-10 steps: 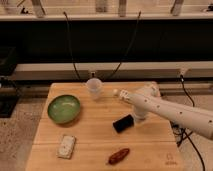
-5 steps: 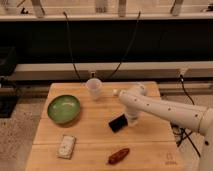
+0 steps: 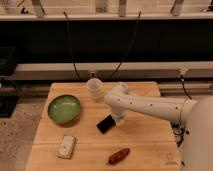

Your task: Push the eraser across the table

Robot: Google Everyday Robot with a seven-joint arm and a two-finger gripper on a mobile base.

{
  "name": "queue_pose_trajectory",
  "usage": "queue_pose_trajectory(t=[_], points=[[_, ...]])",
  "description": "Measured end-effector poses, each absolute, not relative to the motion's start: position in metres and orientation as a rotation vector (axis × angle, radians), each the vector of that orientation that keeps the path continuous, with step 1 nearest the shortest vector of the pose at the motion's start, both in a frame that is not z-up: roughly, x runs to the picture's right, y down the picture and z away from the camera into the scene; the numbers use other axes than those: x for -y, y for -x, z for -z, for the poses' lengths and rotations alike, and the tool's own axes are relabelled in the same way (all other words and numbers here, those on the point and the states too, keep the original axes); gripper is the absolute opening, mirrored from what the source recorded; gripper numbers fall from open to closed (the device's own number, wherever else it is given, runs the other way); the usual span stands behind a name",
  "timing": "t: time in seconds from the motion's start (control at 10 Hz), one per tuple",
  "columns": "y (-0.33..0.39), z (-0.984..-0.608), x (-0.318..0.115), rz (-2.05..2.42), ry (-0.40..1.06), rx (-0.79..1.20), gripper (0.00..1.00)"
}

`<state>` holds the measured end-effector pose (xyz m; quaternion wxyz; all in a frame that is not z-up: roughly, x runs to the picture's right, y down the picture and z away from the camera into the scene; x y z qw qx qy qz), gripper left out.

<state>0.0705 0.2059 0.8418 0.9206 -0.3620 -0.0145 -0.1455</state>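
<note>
The eraser (image 3: 105,124), a small flat black block, lies tilted near the middle of the light wooden table (image 3: 145,145). My white arm reaches in from the right. The gripper (image 3: 116,119) is at the arm's end, low over the table and touching the eraser's right end. The arm hides the fingers.
A green bowl (image 3: 64,108) sits at the left. A white cup (image 3: 94,88) stands at the back, just left of the arm. A white-grey block (image 3: 66,146) lies at the front left. A reddish-brown oblong thing (image 3: 118,156) lies at the front centre.
The arm has swung left and the gripper has moved left with it. The eraser has slid left across the table and turned a little.
</note>
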Motion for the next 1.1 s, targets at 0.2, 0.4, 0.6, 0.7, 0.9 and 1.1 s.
queue_pose_trajectory(t=[0.2, 0.4, 0.6, 0.7, 0.9, 1.1], points=[[-0.046, -0.844, -0.204, 0.337, 0.741, 0.036, 0.0], [-0.016, -0.845, -0.205, 0.383, 0.737, 0.042, 0.0], [-0.004, -0.845, -0.207, 0.406, 0.735, 0.048, 0.0], [-0.006, -0.845, -0.208, 0.402, 0.738, 0.047, 0.0], [0.003, -0.846, -0.208, 0.424, 0.73, 0.048, 0.0], [0.029, -0.846, -0.212, 0.459, 0.728, 0.054, 0.0]])
